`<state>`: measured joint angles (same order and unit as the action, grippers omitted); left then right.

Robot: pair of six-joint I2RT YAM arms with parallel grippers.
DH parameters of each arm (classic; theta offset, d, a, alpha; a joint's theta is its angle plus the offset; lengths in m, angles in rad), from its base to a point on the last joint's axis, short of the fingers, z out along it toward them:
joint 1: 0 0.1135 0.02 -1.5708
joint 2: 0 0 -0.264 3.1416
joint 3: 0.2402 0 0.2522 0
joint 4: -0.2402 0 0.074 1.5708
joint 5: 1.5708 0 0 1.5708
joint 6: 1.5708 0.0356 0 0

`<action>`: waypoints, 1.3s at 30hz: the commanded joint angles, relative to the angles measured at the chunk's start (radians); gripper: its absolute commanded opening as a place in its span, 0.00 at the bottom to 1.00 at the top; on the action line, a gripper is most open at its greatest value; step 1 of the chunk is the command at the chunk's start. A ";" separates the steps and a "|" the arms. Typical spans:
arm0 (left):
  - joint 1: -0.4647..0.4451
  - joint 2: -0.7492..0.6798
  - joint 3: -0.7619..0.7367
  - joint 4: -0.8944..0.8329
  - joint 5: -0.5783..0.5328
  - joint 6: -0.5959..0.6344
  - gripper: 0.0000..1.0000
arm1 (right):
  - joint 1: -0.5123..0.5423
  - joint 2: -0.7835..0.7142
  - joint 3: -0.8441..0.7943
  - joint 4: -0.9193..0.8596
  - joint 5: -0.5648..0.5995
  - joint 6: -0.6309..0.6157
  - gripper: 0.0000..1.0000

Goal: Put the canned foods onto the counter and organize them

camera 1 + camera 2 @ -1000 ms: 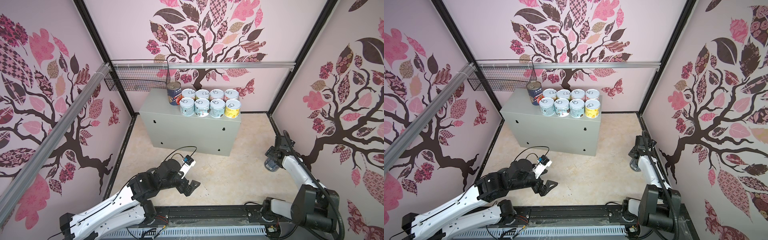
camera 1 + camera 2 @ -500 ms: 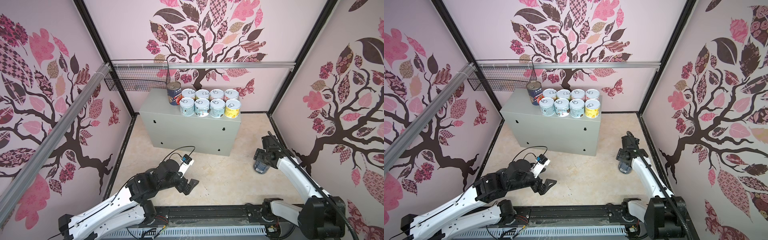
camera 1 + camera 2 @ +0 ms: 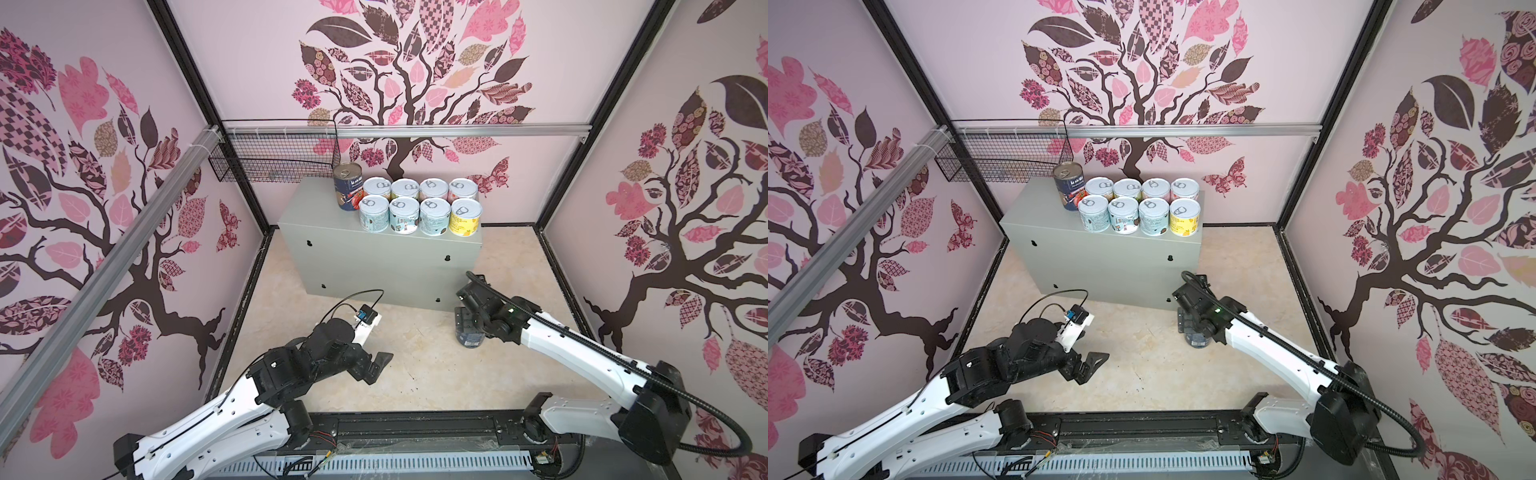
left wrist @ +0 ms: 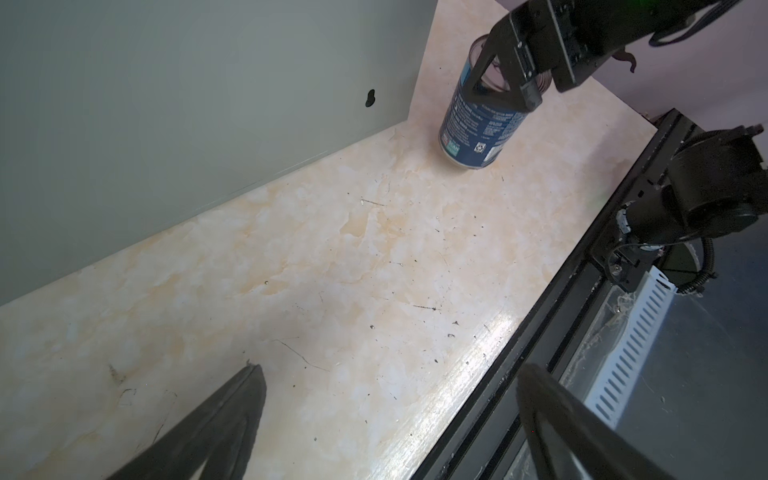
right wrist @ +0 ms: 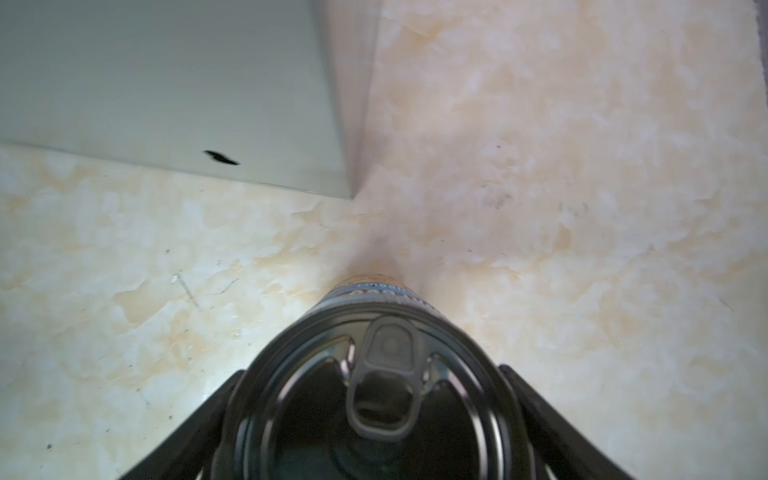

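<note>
A: Where the right gripper (image 3: 468,322) sits by the near right corner of the grey counter (image 3: 386,257), a dark blue can (image 4: 478,120) is seen clamped between its fingers (image 5: 552,419). Confirmed?

B: Confirmed. Fingers are closed partway on the can's upper wall, one on each side; pull-tab lid is visible in the right wrist view. Can is upright. Whether its base touches the marble-pattern floor (image 3: 436,374) cannot be told.

A: Left gripper (image 3: 376,365)?

B: Fingers (image 4: 216,424) are spread fully wide, nothing held. It is hovering well above the floor, well apart from the can, in front of the counter's left half.

A: Counter surface?

B: Nine cans are stood from left of its middle to its right end. A tall dark blue can with a tomato label (image 3: 347,187) is placed at the left end of the group. Beside it, eight short pastel cans (image 3: 419,203) are set in two rows of four, touching; the front right one is yellow (image 3: 466,216).

A: Wire mesh basket (image 3: 274,153)?

B: Hung on the rail, behind the counter's left end.
</note>
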<state>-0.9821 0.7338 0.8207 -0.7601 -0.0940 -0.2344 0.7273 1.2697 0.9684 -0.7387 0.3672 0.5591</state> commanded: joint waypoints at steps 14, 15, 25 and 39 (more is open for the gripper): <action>0.058 -0.051 -0.030 -0.009 -0.092 0.005 0.98 | 0.313 0.287 0.193 0.210 -0.008 0.032 0.67; 0.059 -0.057 -0.028 -0.010 -0.096 0.007 0.98 | 0.321 0.302 0.200 0.219 -0.023 0.031 0.67; 0.059 -0.097 -0.034 -0.007 -0.135 0.008 0.98 | 0.377 0.395 0.230 0.288 -0.093 0.013 0.72; 0.059 -0.167 -0.078 0.054 -0.075 0.087 0.98 | 0.377 0.242 0.159 0.323 -0.103 -0.007 1.00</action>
<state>-0.9279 0.5987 0.7830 -0.7422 -0.2012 -0.1837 1.0973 1.6012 1.1332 -0.4366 0.2729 0.5564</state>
